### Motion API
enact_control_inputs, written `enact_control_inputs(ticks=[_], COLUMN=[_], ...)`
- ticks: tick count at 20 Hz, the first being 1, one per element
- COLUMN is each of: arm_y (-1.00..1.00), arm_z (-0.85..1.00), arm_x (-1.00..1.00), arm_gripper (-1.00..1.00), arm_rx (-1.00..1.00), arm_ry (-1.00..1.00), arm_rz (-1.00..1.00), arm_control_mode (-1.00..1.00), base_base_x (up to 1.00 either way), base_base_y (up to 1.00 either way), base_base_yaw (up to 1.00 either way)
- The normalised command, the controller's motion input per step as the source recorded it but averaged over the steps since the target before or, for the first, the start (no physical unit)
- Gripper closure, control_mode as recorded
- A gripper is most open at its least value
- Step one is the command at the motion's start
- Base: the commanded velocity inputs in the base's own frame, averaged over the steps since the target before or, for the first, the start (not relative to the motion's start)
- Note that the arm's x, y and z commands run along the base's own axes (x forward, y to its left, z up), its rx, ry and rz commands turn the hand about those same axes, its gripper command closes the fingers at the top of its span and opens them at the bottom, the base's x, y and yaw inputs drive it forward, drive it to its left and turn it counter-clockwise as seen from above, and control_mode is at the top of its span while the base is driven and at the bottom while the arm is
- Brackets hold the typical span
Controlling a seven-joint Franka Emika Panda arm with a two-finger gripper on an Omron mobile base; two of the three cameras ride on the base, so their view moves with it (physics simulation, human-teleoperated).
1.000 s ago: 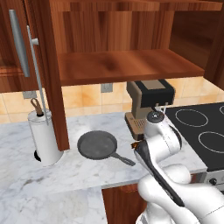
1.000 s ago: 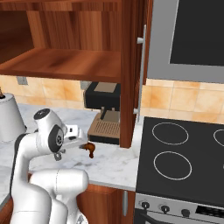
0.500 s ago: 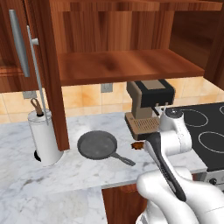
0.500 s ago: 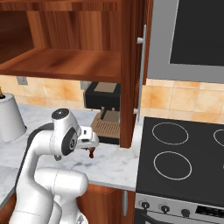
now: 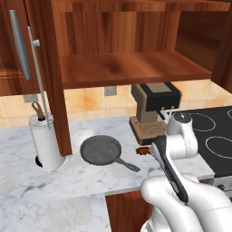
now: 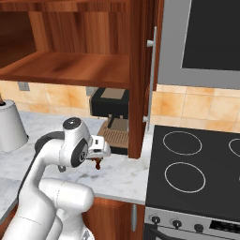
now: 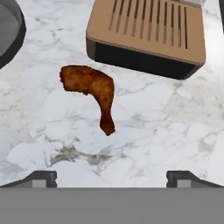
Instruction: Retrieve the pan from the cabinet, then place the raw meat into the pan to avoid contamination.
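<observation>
The raw meat [image 7: 92,89], a small reddish-brown drumstick, lies on the marble counter in front of the coffee machine; it is also seen as raw meat [image 5: 143,151] and raw meat [image 6: 97,164]. My gripper [image 7: 112,179] hovers above it, open and holding nothing, with its fingertips [image 7: 41,177] wide apart. In the right base view the gripper [image 6: 100,149] points down just over the meat. The dark pan [image 5: 100,150] sits on the counter left of the meat, and its rim [image 7: 9,30] shows at the hand view's top left. The cabinet [image 5: 131,68] stands open with a bare shelf [image 6: 70,65].
A coffee machine [image 5: 152,108] stands right behind the meat, its drip tray [image 7: 148,35] close to it. A white canister [image 5: 45,140] is at the left of the counter. The black stove [image 6: 197,168] lies to the right. The open cabinet door [image 6: 140,70] hangs beside the machine.
My arm has swung to the right, away from the pan side, and the hand now hangs over the meat. The gripper stays open. Pan and meat have not moved.
</observation>
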Motion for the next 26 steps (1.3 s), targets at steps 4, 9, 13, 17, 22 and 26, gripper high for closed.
enact_control_inputs(ticks=[4, 9, 13, 17, 22, 26], arm_y=[0.0, 0.04, 0.15, 0.12, 0.0, 0.0], arm_z=[-0.03, -0.03, -0.05, -0.09, -0.16, -0.29], arm_x=[0.33, 0.35, 0.29, 0.22, 0.0, 0.0], arm_gripper=[-1.0, -1.0, -1.0, -1.0, -1.0, -1.0], arm_rx=[0.01, 0.0, 0.0, 0.0, 0.0, 0.02], arm_ry=[0.0, 0.0, 0.0, 0.0, -0.01, 0.01], arm_rz=[0.0, 0.0, 0.0, 0.0, -0.01, -0.03], arm_control_mode=[-1.0, -1.0, -1.0, -1.0, -1.0, -1.0], base_base_x=[0.0, 0.0, 0.0, 0.0, 0.0, 0.0], base_base_y=[0.0, 0.0, 0.0, 0.0, 0.0, 0.0], base_base_yaw=[0.0, 0.0, 0.0, 0.0, 0.0, 0.0])
